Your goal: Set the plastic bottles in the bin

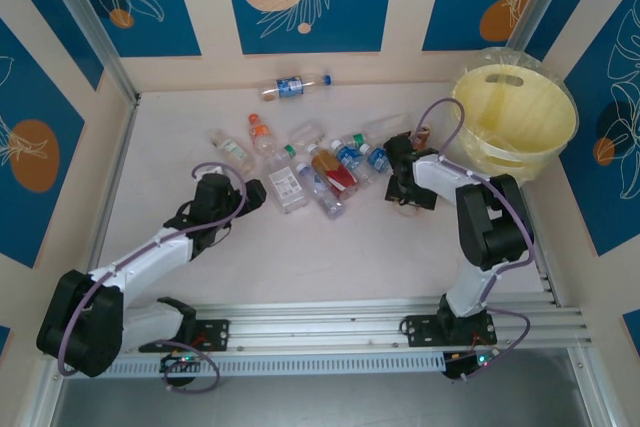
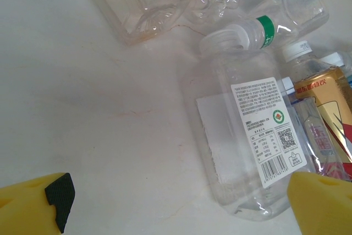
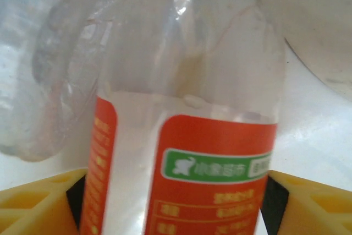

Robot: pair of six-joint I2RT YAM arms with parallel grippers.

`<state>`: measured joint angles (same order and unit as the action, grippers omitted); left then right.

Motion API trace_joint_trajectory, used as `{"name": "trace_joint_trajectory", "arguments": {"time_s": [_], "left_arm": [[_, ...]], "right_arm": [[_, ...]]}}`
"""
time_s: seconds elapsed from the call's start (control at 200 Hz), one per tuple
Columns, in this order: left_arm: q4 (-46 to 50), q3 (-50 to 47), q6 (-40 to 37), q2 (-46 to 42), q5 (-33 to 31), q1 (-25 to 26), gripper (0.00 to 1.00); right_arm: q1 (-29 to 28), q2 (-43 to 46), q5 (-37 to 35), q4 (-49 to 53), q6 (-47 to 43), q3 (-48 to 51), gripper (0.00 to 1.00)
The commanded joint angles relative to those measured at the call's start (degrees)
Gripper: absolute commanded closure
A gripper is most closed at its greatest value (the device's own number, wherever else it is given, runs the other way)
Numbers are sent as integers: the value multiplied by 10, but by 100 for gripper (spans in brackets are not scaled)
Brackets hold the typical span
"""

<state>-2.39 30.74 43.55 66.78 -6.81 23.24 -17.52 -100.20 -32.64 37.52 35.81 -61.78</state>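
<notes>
On the left, our left hand [image 1: 250, 192] is held above the pale worktop [image 1: 330, 257], its jaws spread wide and gripping nothing. From its wrist camera we see the left hand [image 2: 176, 207] with yellow fingers [image 2: 33, 205] at the bottom corners. A clear white-label bottle [image 2: 247, 147] lies on its side ahead of them, its base just beside the right-side finger.

In the top view that white-label bottle [image 1: 287, 187] marks the near left edge of a heap of bottles [image 1: 320, 167] in the middle of the worktop. They lie on their sides, touching or overlapping, with blue, red and white labels. A bottle with an orange cap [image 1: 258, 132] lies at the far left of the heap. Farther back, a blue-label bottle [image 1: 293, 86] lies alone near the rear wall.

To the right of the heap, our right hand [image 1: 405, 182] is closing on an orange-label bottle [image 3: 203, 136]. In its wrist view the yellow fingers [image 3: 313, 202] flank it on both sides. A second clear bottle [image 3: 49, 70] lies just beside this one, to its left.

At the far right stands the pale-yellow bin [image 1: 520, 112], upright in the back corner, near the right hand but apart from it.
</notes>
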Motion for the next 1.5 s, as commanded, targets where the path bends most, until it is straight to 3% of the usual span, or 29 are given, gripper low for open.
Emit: {"name": "trace_joint_trajectory", "arguments": {"time_s": [0.0,0.245,0.545,0.795,0.94,1.035,1.22,1.385,1.495], "left_arm": [[1,-9,-2,-17,-20,-7,0],[-3,-15,-4,-21,-22,-8,0],[-13,-14,2,-12,-16,-9,0],[-16,-14,8,-9,-13,-10,0],[-19,-11,13,-4,-5,-11,0],[-19,-11,18,-3,-2,-11,0],[-20,-10,23,-2,5,-12,0],[-18,-11,24,-4,7,-13,0],[-13,-10,23,-9,6,-14,0]], "right_arm": [[-16,10,-30,-1,23,2,29],[-47,75,-62,-29,20,49,46],[-90,202,-89,-104,13,127,46],[-126,321,-61,-192,-69,176,46],[-131,394,18,-249,-130,189,47],[-140,433,46,-273,-171,180,47],[-143,463,163,-272,-250,118,48],[-131,469,104,-287,-308,72,51],[-82,461,78,-271,-318,21,51]]}}
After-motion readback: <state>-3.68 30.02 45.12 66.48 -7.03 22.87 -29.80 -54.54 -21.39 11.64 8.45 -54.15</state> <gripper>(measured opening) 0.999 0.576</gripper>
